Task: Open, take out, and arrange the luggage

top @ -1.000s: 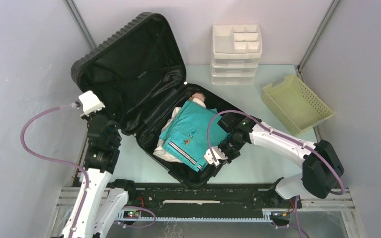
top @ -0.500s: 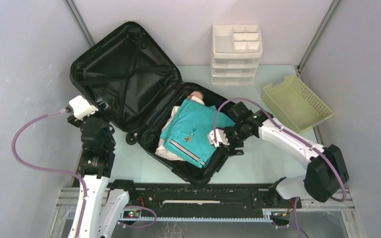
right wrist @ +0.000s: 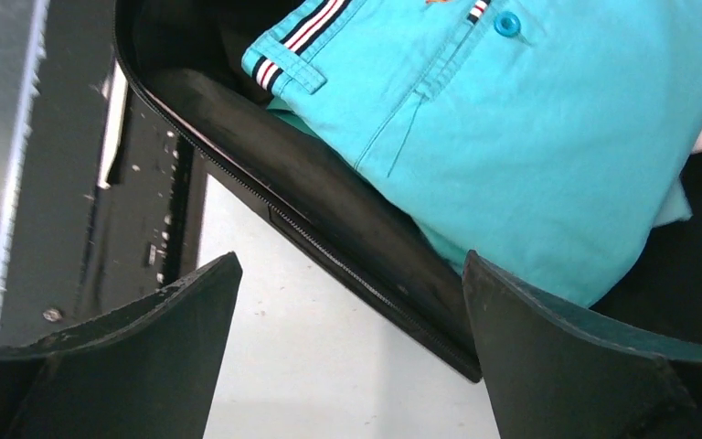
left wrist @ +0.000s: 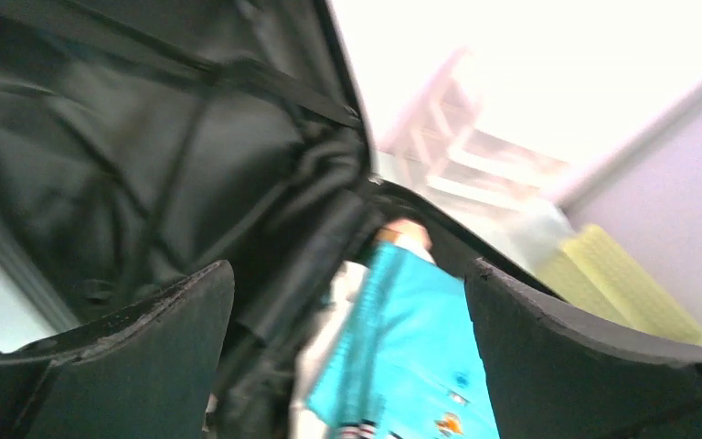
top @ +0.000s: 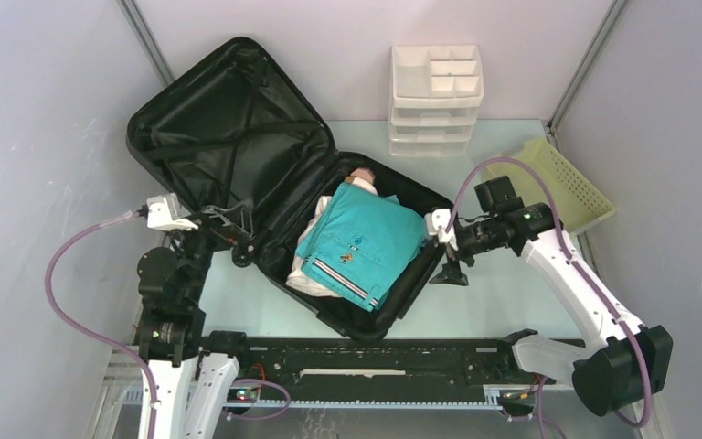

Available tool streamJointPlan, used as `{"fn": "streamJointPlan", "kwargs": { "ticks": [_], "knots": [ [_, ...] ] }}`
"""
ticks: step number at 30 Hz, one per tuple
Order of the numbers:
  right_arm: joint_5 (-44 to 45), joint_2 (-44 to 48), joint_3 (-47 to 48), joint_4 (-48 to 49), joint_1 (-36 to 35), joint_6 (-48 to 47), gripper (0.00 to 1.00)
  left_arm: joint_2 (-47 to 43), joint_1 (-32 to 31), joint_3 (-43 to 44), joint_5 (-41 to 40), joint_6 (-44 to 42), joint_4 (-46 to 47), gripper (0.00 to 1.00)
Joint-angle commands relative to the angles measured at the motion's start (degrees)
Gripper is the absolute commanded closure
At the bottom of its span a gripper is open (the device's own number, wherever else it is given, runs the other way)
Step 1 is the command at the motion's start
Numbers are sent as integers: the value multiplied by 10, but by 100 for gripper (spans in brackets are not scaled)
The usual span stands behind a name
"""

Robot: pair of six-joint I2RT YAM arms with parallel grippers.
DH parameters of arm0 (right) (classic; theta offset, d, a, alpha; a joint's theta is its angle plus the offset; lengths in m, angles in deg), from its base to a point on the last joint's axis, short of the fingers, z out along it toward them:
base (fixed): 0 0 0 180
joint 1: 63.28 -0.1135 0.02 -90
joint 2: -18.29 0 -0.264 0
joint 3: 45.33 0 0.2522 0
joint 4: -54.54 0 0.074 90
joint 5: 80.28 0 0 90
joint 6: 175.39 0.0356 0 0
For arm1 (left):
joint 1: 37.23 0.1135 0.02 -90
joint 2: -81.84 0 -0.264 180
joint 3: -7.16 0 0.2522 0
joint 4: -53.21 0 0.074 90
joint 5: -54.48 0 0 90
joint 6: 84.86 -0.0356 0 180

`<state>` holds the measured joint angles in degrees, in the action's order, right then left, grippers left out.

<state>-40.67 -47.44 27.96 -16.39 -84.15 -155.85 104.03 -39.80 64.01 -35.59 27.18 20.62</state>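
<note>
The luggage (top: 224, 137) — a large black hard-shell suitcase — lies open on the pale, glassy green surface (top: 503, 302), toward its left and back. Its lid is tipped up into the back-left corner, and we see the matte black fabric lining, slack and creased, with two straps crossing it. The base half lies flat, its rim a smooth dark band with a zip line along it. In the base lies a folded teal garment (top: 366, 240) of woven cloth with stitched seams, a teal button and a navy, white and red striped trim at one edge. A white garment (top: 303, 282) shows under its near-left side, and a pinkish rounded thing (top: 363, 176) peeks out at its far end — we cannot tell what it is.

The left gripper (top: 242, 236) sits just beside the near corner of the lid. Its blunt black fingers are spread wide with nothing between them, and we cannot tell whether they touch the shell. The right gripper (top: 441, 249) hangs just outside the base's right rim, over bare surface, also spread wide and holding nothing.

Against the back wall stands a white plastic three-tier drawer organizer (top: 436, 102), its top tray split into compartments. To its right, a pale yellow perforated plastic basket (top: 548, 187) sits askew near the right wall.
</note>
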Motion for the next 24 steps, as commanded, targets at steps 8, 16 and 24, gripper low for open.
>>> {"fn": "streamJointPlan", "kwargs": {
  "ticks": [8, 16, 24],
  "knots": [
    [-188, -3, 1, -72, 157, 90, 0, 30, -20, -86, 286, 240, 117, 5],
    [-209, -6, -44, 17, 201, 200, 0, 58, -164, -89, 182, 173, 103, 6],
    [-212, -22, -43, 42, 195, 213, 0, 67, -163, -138, 186, 177, 235, 0]
  ]
}}
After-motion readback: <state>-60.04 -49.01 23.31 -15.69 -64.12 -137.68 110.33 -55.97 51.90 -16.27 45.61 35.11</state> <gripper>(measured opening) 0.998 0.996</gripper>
